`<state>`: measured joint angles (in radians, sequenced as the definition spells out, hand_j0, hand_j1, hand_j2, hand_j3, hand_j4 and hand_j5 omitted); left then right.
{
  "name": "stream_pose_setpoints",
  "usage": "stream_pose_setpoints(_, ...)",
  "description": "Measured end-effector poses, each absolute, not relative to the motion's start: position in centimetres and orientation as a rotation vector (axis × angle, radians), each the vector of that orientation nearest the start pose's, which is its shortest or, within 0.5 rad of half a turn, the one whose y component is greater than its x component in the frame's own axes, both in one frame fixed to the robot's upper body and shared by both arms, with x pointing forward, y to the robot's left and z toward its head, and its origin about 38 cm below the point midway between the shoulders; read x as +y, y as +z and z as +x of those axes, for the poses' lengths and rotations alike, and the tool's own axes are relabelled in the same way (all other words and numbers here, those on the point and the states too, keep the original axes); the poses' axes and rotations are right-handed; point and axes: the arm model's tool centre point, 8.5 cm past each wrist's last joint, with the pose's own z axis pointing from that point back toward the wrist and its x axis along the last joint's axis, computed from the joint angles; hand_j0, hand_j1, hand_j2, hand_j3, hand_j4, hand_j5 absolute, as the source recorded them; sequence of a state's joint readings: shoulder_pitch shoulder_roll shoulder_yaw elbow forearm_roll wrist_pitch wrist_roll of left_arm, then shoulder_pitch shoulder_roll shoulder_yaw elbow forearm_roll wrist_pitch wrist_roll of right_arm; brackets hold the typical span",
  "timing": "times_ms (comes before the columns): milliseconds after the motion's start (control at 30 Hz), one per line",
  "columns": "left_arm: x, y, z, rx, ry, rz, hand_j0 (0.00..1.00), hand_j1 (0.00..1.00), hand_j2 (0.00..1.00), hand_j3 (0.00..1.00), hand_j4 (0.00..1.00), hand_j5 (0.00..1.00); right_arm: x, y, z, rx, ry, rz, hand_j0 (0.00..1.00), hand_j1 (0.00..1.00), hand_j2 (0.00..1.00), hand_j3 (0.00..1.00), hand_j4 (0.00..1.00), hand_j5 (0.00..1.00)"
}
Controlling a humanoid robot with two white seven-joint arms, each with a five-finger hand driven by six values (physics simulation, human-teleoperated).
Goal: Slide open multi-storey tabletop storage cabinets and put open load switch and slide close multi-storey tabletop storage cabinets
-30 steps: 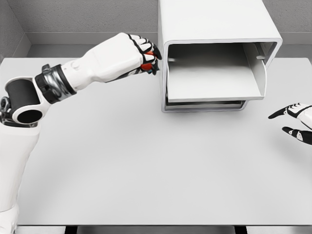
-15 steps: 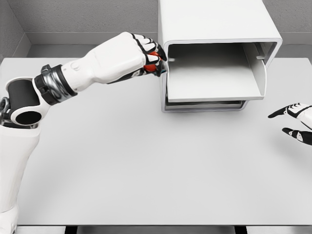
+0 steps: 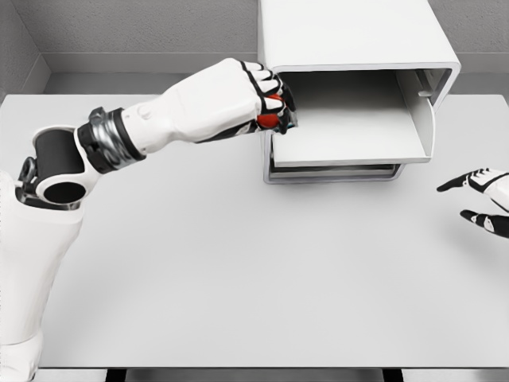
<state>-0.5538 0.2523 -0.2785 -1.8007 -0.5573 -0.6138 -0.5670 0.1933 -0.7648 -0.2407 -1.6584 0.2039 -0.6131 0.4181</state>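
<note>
Currently the left hand (image 3: pixel 266 99) is curled tight around the switch (image 3: pixel 269 120) at the left front corner of the open drawer (image 3: pixel 350 139), near the far edge of the bench (image 3: pixel 238 270). To do this step well, carry the hand further over the drawer floor before the fingers loosen — a release at the lip risks the part dropping outside. Keep the wrist clear of the cabinet (image 3: pixel 350 36) wall. Only a small red patch of the switch shows between the black-tipped fingers; its shape cannot be told. The right hand (image 3: pixel 481 199) rests at the right edge, fingers spread and holding nothing — well apart from the cabinet.
</note>
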Motion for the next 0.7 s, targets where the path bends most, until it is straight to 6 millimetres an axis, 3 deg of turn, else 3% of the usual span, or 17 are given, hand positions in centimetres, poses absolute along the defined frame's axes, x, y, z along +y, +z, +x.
stream_pose_setpoints(700, 8.1, 30.5, 39.0, 2.523, 2.094, -0.494, 0.43, 0.43, 0.43, 0.43, 0.43, 0.43, -42.5, 18.9, 30.5, -1.616, 1.422, -0.482, 0.69, 0.69, 0.69, 0.69, 0.69, 0.69)
